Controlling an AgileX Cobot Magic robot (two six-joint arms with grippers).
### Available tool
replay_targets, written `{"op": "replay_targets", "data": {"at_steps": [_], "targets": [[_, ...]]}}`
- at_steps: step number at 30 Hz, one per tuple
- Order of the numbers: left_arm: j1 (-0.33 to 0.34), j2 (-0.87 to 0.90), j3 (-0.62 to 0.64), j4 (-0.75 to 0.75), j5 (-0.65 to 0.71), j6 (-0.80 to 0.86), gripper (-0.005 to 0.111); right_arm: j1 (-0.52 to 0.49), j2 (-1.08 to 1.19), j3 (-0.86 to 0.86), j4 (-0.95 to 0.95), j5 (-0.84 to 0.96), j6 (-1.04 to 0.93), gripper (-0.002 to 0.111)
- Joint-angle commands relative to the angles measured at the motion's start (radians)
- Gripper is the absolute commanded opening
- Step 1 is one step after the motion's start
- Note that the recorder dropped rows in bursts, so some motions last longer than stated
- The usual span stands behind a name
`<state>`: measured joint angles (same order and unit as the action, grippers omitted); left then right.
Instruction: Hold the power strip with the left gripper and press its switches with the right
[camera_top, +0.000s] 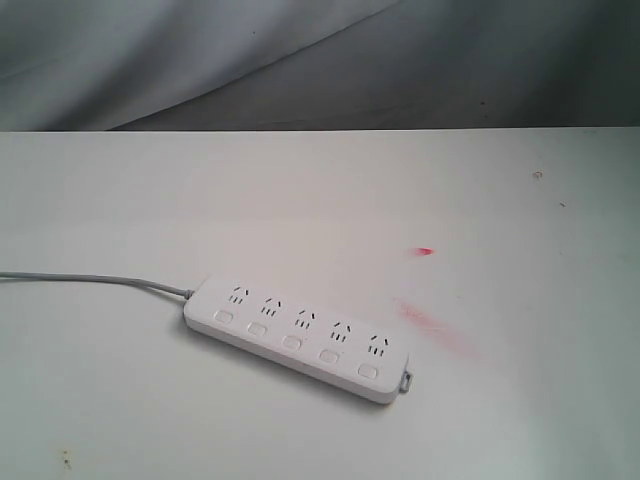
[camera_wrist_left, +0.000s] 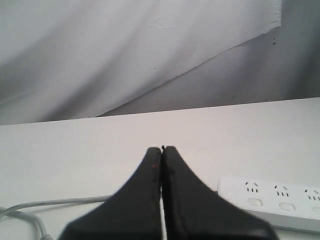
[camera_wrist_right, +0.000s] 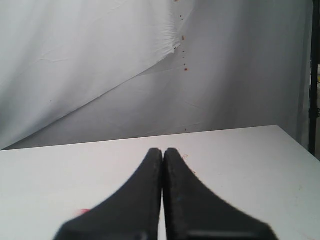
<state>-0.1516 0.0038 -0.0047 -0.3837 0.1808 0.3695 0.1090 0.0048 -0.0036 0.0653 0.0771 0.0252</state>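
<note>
The strip (camera_top: 298, 335) lies flat on the counter (camera_top: 520, 200), slanting far-left to near-right, cord (camera_top: 90, 279) trailing left. Its switches (camera_top: 291, 341) face up along the near edge, open to a press from above. Left pincer (camera_wrist_left: 162, 148) and right pincer (camera_wrist_right: 163, 150) are both closed tight, empty, not yet touching it.

The power strip (camera_top: 300, 327) lies low and slantwise on the white table (camera_top: 320, 180), toward 6 o'clock in the exterior view. Its grey cord (camera_top: 100, 279) trails flat to 9 o'clock. From 12 through 3 to 6 o'clock of the strip the surface is open, marked only by a flat red smear (camera_top: 430, 322) at 3. A grey backdrop cloth (camera_top: 300, 60) walls the far edge at 12 o'clock
</note>
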Motion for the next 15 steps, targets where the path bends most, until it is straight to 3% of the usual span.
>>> {"op": "replay_targets", "data": {"at_steps": [1,15], "targets": [[0.031,-0.004,0.005,0.012,0.026,0.006,0.000,-0.007,-0.005,0.004,-0.008,0.001,0.003,0.000],[0.035,-0.004,0.005,0.012,0.026,-0.003,0.000,-0.007,-0.005,0.004,-0.008,0.001,0.004,0.000]]}}
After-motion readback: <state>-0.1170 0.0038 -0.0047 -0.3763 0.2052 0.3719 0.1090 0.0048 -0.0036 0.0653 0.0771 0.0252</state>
